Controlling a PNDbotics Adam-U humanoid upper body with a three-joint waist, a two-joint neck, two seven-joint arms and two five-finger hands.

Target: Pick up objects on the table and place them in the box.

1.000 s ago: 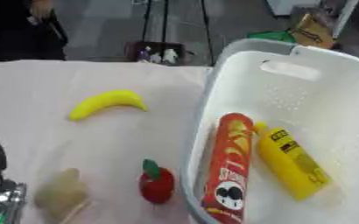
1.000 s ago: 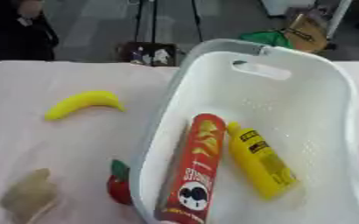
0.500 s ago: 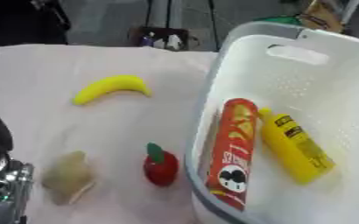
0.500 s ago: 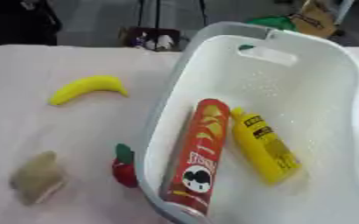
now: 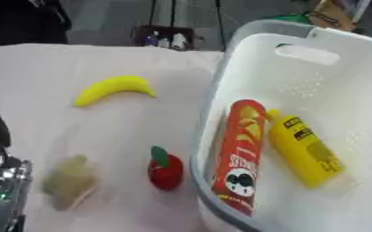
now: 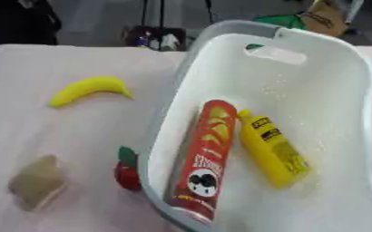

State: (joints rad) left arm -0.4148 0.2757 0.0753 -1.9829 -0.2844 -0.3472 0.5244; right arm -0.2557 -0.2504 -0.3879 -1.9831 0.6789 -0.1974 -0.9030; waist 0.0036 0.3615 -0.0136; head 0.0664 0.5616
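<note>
A silver-jointed black part of the robot's left arm [image 5: 0, 181] shows at the lower left edge of the left eye view; whether that hand's fingers are straight or curled cannot be told (only metal and dark casing show), and the right hand appears in no view.

Just to the right of that arm lies a tan, lumpy, bread-like piece [image 5: 68, 181]; further right, near the basket's wall, sits a red apple-shaped toy with a green leaf [image 5: 165, 170]; up and away from the arm, well apart from both, a yellow plastic banana [image 5: 114, 88] lies on its side with bare cloth all round it.

The white perforated plastic basket [image 6: 332, 68] fills the far right side, its handle slot at the far end; inside it a red cylindrical crisp can [image 6: 205, 158] lies lengthwise beside a yellow squeeze bottle [image 6: 272, 149], the two just touching near their tops; the basket's far right is bare floor.

A pale pink cloth covers the table [image 5: 54, 63]; beyond its far edge are a dark floor and stand legs.
</note>
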